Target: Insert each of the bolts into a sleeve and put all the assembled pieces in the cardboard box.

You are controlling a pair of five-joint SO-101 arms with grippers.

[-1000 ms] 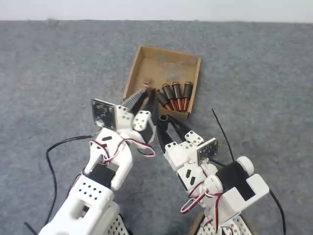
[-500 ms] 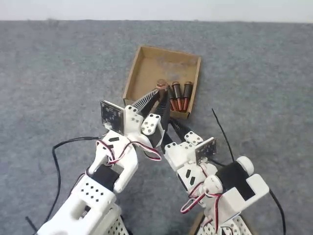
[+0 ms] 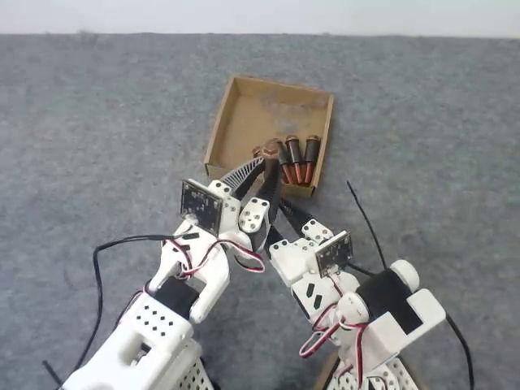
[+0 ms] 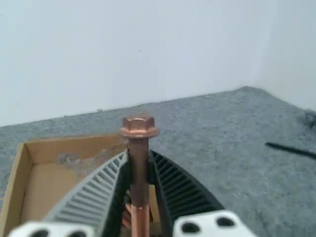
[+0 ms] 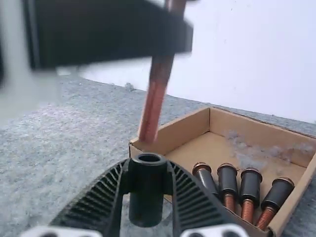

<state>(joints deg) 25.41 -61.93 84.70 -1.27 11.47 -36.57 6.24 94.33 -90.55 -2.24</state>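
Observation:
My left gripper (image 4: pixel 138 158) is shut on a copper bolt (image 4: pixel 138 129), held upright with its flanged head above the fingers. In the high view this gripper (image 3: pixel 262 160) and the bolt (image 3: pixel 266 149) hang over the near edge of the cardboard box (image 3: pixel 244 106). My right gripper (image 5: pixel 147 170) is shut on a black sleeve (image 5: pixel 146 190), open end up, just in front of the box. The bolt's shank (image 5: pixel 155 98) slants down, its tip just above the sleeve's mouth. In the high view, the right gripper (image 3: pixel 283 214) lies partly under the left one.
Several assembled pieces (image 5: pixel 237 190) lie side by side at the near wall of the cardboard box (image 5: pixel 256 131), also seen from above (image 3: pixel 298 159). Grey carpet surrounds the box. Black cables (image 3: pixel 122 244) trail beside both arm bases.
My left gripper has carried the bolt to the right and nearer the right gripper, over the sleeve. The right arm has barely shifted.

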